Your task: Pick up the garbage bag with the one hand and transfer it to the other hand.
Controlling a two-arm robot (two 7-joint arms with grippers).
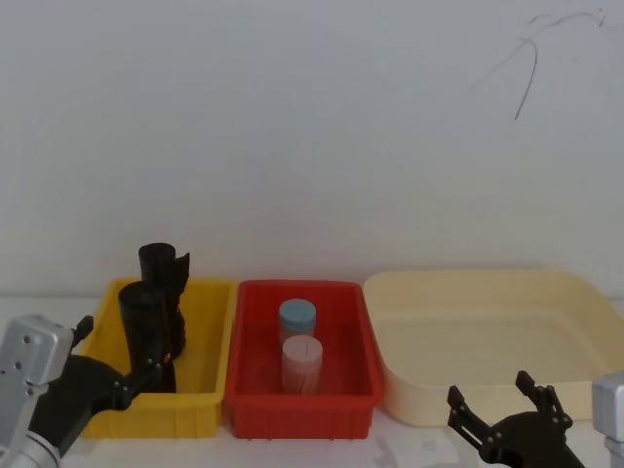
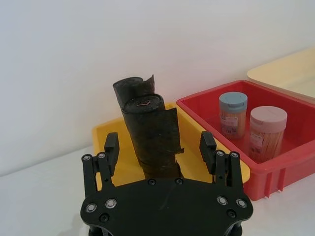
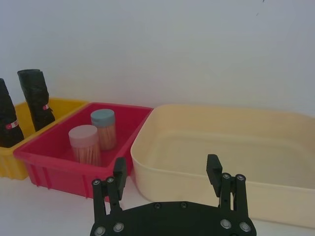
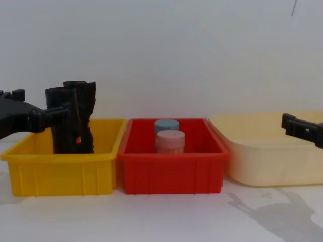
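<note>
The garbage bag [image 1: 144, 327] is a black crinkled roll standing upright in the yellow bin [image 1: 216, 322], with a small red mark low on its side. A second black roll with a ragged top [image 1: 164, 265] stands just behind it. My left gripper [image 1: 115, 353] is open at the bin's near left. In the left wrist view the garbage bag [image 2: 151, 140] rises between the fingers [image 2: 111, 146] of the left gripper [image 2: 159, 143], with gaps on both sides. My right gripper [image 3: 166, 167] is open and empty in front of the cream tub [image 3: 147, 147]. From the chest, the garbage bag [image 4: 63, 126] shows beside the left gripper [image 4: 43, 106].
A red bin [image 1: 363, 336] in the middle holds a blue-lidded jar [image 1: 297, 317] and a pink-lidded jar [image 1: 301, 359]. The large cream tub [image 1: 585, 312] sits on the right. A white wall rises close behind all three containers.
</note>
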